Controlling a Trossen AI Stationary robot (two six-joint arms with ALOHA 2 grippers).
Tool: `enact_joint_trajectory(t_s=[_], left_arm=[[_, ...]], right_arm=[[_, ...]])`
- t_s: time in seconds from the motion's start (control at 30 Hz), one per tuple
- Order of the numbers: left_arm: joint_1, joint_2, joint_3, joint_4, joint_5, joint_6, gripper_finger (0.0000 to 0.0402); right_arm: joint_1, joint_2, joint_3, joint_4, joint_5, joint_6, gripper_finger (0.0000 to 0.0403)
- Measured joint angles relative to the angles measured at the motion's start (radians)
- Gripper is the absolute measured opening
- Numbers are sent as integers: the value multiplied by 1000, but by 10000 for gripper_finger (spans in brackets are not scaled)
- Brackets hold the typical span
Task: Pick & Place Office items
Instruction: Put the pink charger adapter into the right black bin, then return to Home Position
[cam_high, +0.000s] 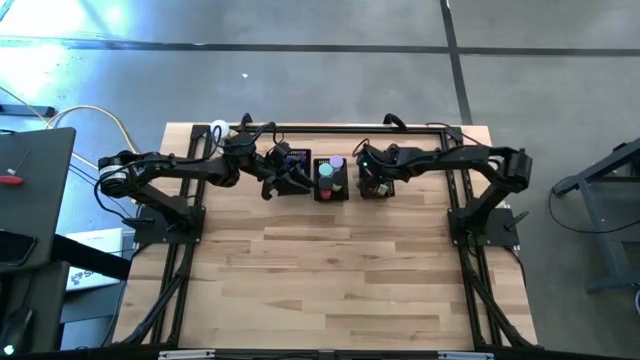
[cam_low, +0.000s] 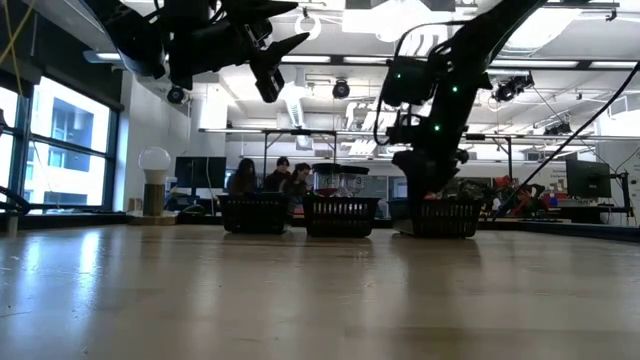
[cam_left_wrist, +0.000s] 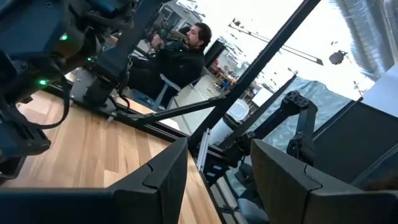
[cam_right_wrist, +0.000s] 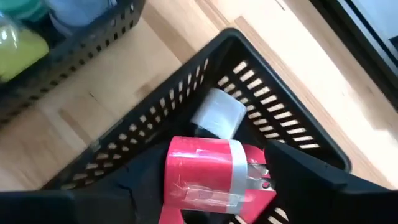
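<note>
Taking the middle bin (cam_high: 331, 180) as the landmark and going from left to right, three black mesh bins stand in a row along the far edge of the table (cam_high: 330, 270). The left bin (cam_high: 293, 165) sits just to the middle bin's left, and the left pincer (cam_high: 270, 187) hangs above and slightly in front of it; its fingers (cam_left_wrist: 163, 180) are spread with nothing between them and it looks away into the room, so this arm seems to be waiting. The middle bin itself holds coloured pieces, among them a yellow-green one (cam_right_wrist: 20, 50) and a pale blue one (cam_right_wrist: 78, 11). Just to its right, the right pincer (cam_right_wrist: 205, 186) is lowered inside the right bin (cam_right_wrist: 292, 134), with a red block wrapped in clear tape (cam_right_wrist: 202, 174) lying between its fingers and a white block (cam_right_wrist: 217, 113) just beyond it on the bin floor. Whether the fingers pinch the red block or have let go cannot be told. The step looks like setting the red block down in this bin. To do it well, the pincer should spread fully while low, so the block drops flat beside the white block, and then rise straight up, clear of the mesh wall, without dragging the bin toward the middle one.
</note>
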Motion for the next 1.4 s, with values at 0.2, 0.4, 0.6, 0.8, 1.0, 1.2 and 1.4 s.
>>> enact_joint_trajectory(t_s=[0.2,0.4,0.6,0.8,1.0,1.2,1.4], left_arm=[[0,0,0,0,-1,4,170],[1,0,0,0,-7,6,170],[2,0,-2,0,-26,7,170],[48,0,-2,4,-35,73,170],[117,0,-2,4,-20,85,170],[218,0,-2,2,65,48,170],[303,0,-2,-40,65,57,137]], right_arm=[[2,-7,0,6,5,-25,270],[2,-9,0,13,15,-69,283],[26,-82,0,17,117,-131,282],[83,-236,0,15,154,-154,282],[147,-419,0,-8,67,-299,280],[157,-570,0,-41,-248,-320,279],[167,-593,0,-59,-414,-287,279]])
